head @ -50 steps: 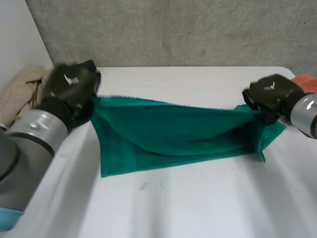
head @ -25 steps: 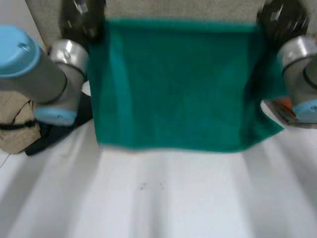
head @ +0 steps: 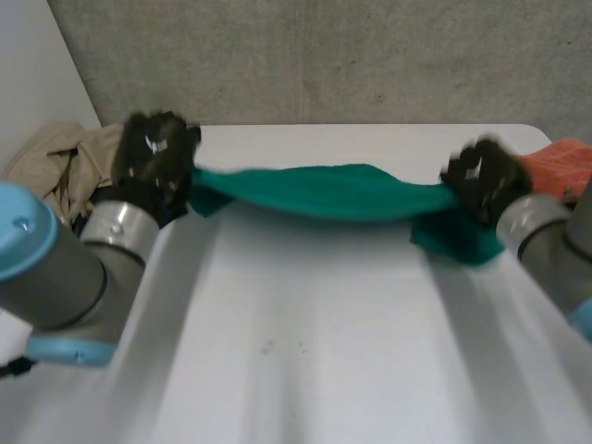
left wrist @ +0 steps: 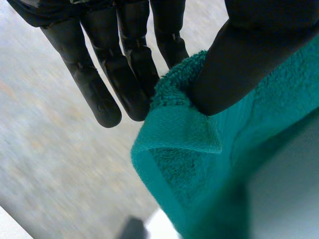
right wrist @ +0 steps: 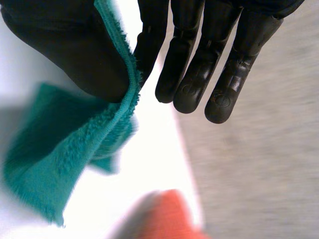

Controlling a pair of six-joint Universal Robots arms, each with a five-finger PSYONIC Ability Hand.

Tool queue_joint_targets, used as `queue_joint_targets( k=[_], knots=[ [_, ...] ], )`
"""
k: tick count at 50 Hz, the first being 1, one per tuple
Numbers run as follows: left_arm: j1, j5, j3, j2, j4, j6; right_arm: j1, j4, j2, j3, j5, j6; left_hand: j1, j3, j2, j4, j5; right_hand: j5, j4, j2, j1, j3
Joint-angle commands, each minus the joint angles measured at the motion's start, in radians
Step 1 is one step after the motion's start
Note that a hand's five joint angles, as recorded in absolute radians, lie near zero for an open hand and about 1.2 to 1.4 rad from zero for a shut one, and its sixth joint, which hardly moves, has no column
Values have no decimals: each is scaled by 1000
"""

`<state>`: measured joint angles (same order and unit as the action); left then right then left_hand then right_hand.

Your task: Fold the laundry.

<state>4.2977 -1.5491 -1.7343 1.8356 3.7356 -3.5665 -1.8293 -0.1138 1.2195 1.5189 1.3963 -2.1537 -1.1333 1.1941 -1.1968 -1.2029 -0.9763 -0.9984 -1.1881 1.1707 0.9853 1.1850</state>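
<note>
The white counter (head: 305, 351) runs back to a grey concrete wall (head: 351, 55). Across its far part a green towel (head: 324, 192) is held up between the two hands. From here it looks like one long narrow band, a little fuller in the middle and drawn thin toward each end. Its cloth is a thick, nubbly terry. In the left wrist view the towel (left wrist: 184, 164) shows a flat hemmed border, with the corner turned over on itself. In the right wrist view the towel (right wrist: 60, 144) has a fuzzy edge and a loose flap drooping below the grip. That flap hangs under the right hand (head: 481, 180) at the counter's right side. A shorter one hangs beside the left hand (head: 153, 162). The left hand (left wrist: 124, 59) pinches its corner of the towel between thumb and straight fingers. The right hand (right wrist: 199, 59) does likewise, with the thumb pressing the towel's edge against the nearest finger. Beige clothes (head: 55, 166) lie heaped off the counter's left end, behind the grey left arm (head: 65, 268). An orange cloth (head: 560, 162) sits at the far right corner, just past the right hand.
</note>
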Motion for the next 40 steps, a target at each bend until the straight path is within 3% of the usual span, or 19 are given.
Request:
queue_joint_targets(
  k=[1, 5, 9, 16, 20, 26, 29, 40],
  knots=[
    [-15, 0, -86, 10, -16, 0, -2, -6, -138, 95, -17, -30, -263, 202, -199, -193, -245, -152, -137, 154, 339, 140],
    [-13, 0, -82, -2, -31, 2, 10, -46, -149, 110, -28, -202, -263, 202, -199, -193, -245, 470, 485, -467, -282, -482],
    [-7, 0, -76, -25, -37, 0, 27, -63, -124, 127, -46, -433, -263, 202, -199, -193, -245, 802, 817, -800, -614, -814],
    [2, 0, -74, -67, -42, 3, 151, -55, 6, 167, -86, -742, -263, 202, -199, -193, -245, 918, 933, -916, -730, -930],
    [17, -2, -74, -72, -43, 3, 235, -37, 58, 175, -140, -820, -263, 202, -199, -193, -245, 891, 906, -889, -704, -903],
    [28, -3, -71, -85, -45, 6, 341, 112, 66, 141, -247, -789, -263, 202, -199, -193, -245, 859, 874, -857, -671, -871],
    [30, -3, -68, -96, -45, 9, 383, 180, 49, 119, -293, -692, -263, 202, -199, -193, -245, 786, 801, -784, -598, -798],
    [31, -3, -37, -99, -46, 9, 404, 194, -78, 132, -326, -316, -263, 202, -199, -193, -245, 642, 657, -640, -454, -654]
  ],
)
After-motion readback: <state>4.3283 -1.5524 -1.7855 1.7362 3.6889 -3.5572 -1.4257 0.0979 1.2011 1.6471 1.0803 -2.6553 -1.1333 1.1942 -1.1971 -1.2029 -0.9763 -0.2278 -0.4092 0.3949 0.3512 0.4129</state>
